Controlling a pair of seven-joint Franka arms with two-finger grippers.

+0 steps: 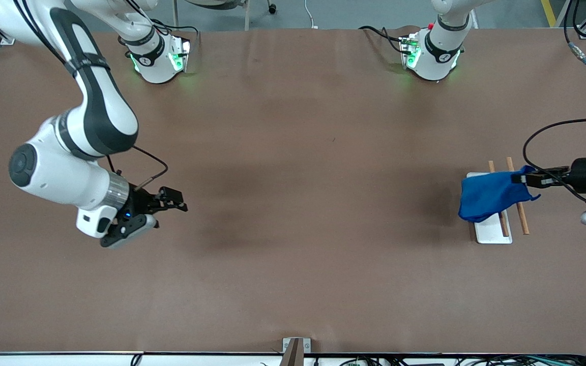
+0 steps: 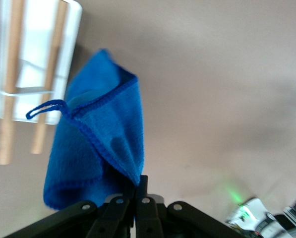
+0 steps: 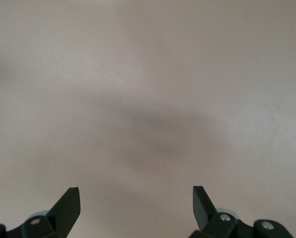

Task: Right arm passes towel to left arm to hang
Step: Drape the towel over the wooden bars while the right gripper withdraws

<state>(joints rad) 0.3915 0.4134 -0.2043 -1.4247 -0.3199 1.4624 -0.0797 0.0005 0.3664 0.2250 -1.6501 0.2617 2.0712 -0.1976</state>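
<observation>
1. Towel (image 1: 489, 195): small bright blue cloth with darker stitched edging and a short corner loop (image 2: 43, 108). It hangs in the air from one pinched edge, draped over the white tray, at the left arm's end of the table. Its lower folds cover part of the tray and the rods; whether it rests on them cannot be told.
2. Left gripper (image 1: 518, 179): over the tray, fingers (image 2: 140, 191) pressed together on the towel's edge.
3. Right gripper (image 1: 181, 203): over bare table at the right arm's end, well apart from the towel. Fingers (image 3: 68, 203) spread wide, nothing between them. This arm is moving.
4. White tray (image 1: 496, 234): flat rectangular piece on the table beneath the towel.
5. Two wooden rods (image 1: 522, 218): thin, parallel, running along the tray, partly hidden by the towel.
6. Table (image 1: 293, 203): covered with a brown sheet.
</observation>
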